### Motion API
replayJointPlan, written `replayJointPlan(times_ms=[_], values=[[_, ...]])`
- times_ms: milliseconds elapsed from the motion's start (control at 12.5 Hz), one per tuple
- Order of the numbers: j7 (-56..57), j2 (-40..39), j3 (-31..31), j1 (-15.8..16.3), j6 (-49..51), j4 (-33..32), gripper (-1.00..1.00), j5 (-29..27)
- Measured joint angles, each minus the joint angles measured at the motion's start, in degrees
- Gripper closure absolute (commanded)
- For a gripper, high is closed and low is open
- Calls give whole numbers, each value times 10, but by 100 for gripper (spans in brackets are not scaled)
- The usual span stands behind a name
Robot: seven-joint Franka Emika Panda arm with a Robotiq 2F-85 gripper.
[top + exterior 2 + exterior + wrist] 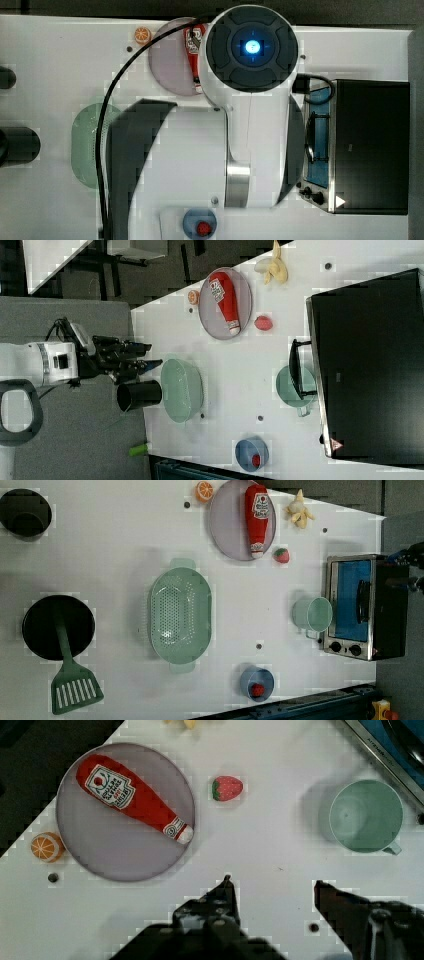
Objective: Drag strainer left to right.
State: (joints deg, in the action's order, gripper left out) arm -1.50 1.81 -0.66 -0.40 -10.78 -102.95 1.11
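The glossy white table [125, 540] is seen bearing the strainer [181, 614], an oval of perforated mint plastic (tab handles at both ends), near its middle. The black gripper [272, 887] is held clear, fingers parted around nothing.

Mint-green oval strainer [180, 619], upright on table

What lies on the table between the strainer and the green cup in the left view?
Between strainer and green cup, the white table is bare in the left view.
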Motion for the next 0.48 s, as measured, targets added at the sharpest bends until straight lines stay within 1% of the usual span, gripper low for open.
replayJointPlan(times_ms=[80, 160, 240, 320, 400, 480], values=[[-1, 53, -6, 2, 51, -60, -46, 0], [-1, 118, -15, 4, 96, -115, -67, 1], [-1, 179, -23, 3, 108, -153, -89, 1], [-1, 231, -29, 0, 108, -173, -100, 5], [-1, 269, -33, -1, 103, -173, -100, 9], [-2, 292, -33, -4, 89, -160, -100, 12]])
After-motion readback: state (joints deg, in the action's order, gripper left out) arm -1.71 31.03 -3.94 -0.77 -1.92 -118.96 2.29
